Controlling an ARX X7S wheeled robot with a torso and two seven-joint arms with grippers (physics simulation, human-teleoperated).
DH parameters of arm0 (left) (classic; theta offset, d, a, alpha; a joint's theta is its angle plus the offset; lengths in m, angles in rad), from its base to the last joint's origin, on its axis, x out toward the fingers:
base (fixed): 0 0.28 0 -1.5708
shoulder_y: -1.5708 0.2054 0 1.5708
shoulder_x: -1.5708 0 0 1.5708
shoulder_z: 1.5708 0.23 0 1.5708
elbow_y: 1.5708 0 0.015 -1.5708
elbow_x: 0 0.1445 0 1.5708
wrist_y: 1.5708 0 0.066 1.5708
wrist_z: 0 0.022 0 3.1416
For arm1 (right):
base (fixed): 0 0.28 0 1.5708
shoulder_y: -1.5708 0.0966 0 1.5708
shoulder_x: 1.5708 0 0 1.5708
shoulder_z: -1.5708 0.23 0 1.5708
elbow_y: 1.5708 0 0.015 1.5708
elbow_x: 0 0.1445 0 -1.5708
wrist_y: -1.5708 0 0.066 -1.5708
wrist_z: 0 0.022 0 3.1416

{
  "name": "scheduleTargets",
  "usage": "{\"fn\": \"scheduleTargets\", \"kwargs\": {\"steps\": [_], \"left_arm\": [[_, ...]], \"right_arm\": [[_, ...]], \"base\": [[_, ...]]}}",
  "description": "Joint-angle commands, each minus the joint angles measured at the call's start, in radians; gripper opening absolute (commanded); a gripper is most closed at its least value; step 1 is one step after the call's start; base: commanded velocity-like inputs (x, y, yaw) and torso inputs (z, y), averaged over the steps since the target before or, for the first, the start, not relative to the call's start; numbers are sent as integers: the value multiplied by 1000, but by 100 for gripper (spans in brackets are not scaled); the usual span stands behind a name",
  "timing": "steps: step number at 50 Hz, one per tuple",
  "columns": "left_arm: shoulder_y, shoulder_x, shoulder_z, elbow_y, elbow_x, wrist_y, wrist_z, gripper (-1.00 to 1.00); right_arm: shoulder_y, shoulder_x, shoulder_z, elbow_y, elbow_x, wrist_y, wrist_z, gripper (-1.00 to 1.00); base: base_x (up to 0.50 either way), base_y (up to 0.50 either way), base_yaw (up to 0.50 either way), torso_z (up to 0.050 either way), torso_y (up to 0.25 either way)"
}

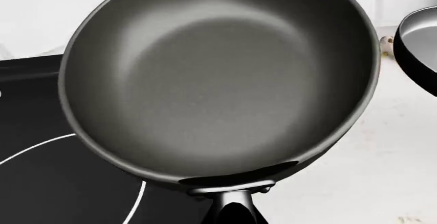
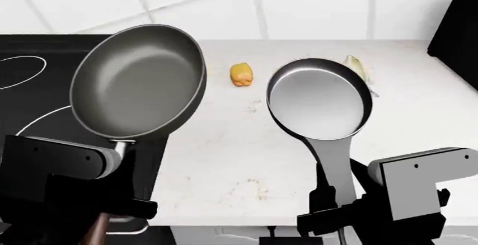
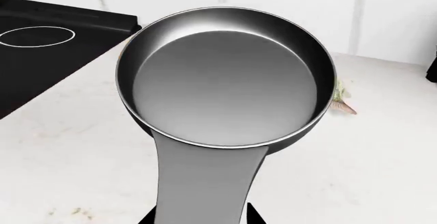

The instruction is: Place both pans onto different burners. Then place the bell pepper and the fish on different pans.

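Observation:
My left gripper is shut on the reddish-brown handle of the larger pan. That pan hangs tilted above the right edge of the black cooktop, over the arc of a large burner. In the left wrist view the larger pan fills the frame, with the burner's line below it. My right gripper is shut on the grey handle of the smaller pan, above the white counter. The bell pepper lies between the pans. The fish is mostly hidden behind the smaller pan.
A white counter runs right of the cooktop, its front edge near my arms. A tiled wall stands behind it. A black block rises at the far right. A smaller white circle marks the cooktop's far part.

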Motion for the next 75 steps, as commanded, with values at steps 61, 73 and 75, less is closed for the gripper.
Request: {"fn": "scheduleTargets", "kwargs": {"steps": [61, 73, 75], "left_arm": [[23, 1, -4, -8, 59, 26, -63, -100], [29, 2, -3, -8, 64, 31, -57, -100], [31, 2, -3, -6, 64, 32, -57, -100]], "right_arm": [[45, -1, -1, 0, -45, -7, -10, -100], [40, 3, 3, -3, -46, -16, -14, -100], [39, 2, 3, -2, -47, -18, -16, -100]], "base": [[0, 500, 0, 1, 2], [0, 500, 0, 1, 3], [0, 500, 0, 0, 0]]}}
